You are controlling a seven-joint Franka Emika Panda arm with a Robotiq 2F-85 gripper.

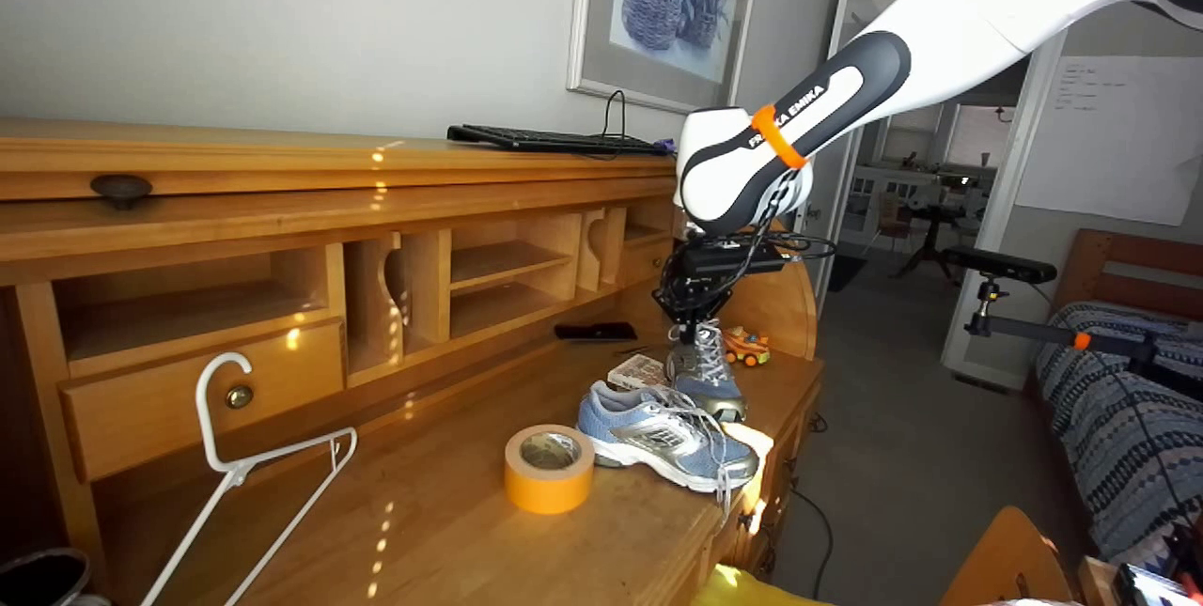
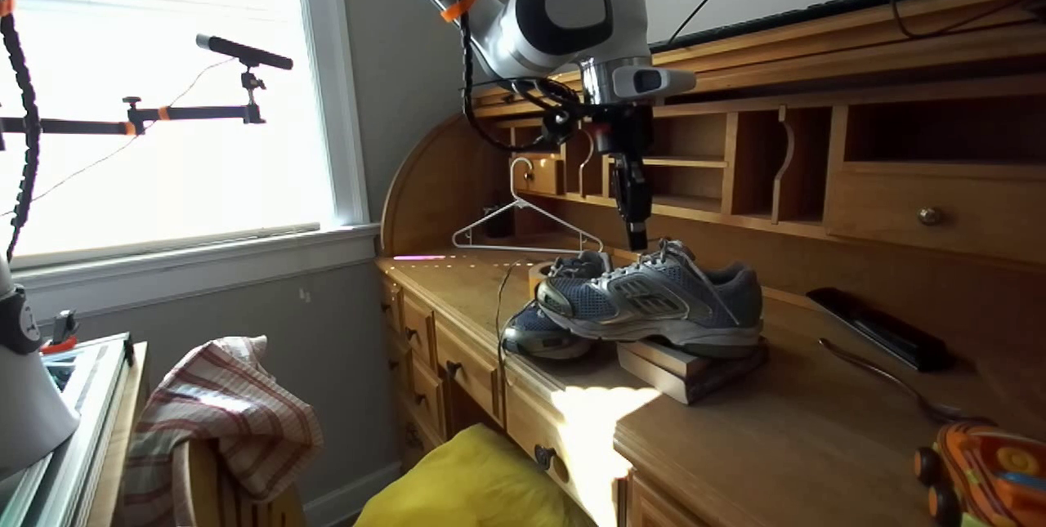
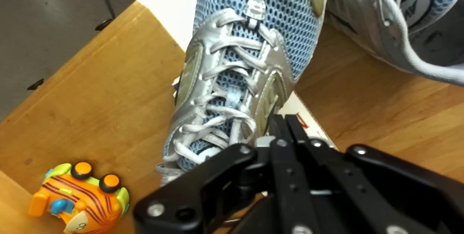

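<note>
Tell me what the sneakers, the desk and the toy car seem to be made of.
Sneakers: blue mesh, visibly perforated, with shiny silver panels, perhaps synthetic leather.
Desk: wood, apparently varnished: visible grain, slight sheen.
Toy car: probably smooth plastic, bright molded parts.

The arm (image 1: 940, 52) slopes down, its gripper (image 2: 636, 238) pointing downward with fingers (image 3: 278, 129) together

A home: bed (image 1: 1118, 432), roll-top desk (image 1: 470, 531), framed picture (image 1: 677, 0)

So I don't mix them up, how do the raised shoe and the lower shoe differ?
The raised shoe rests on a book; the lower shoe sits on the desk. The lower shoe trails a lace over the desk's edge; the raised shoe shows none there. Both are blue and silver.
</note>
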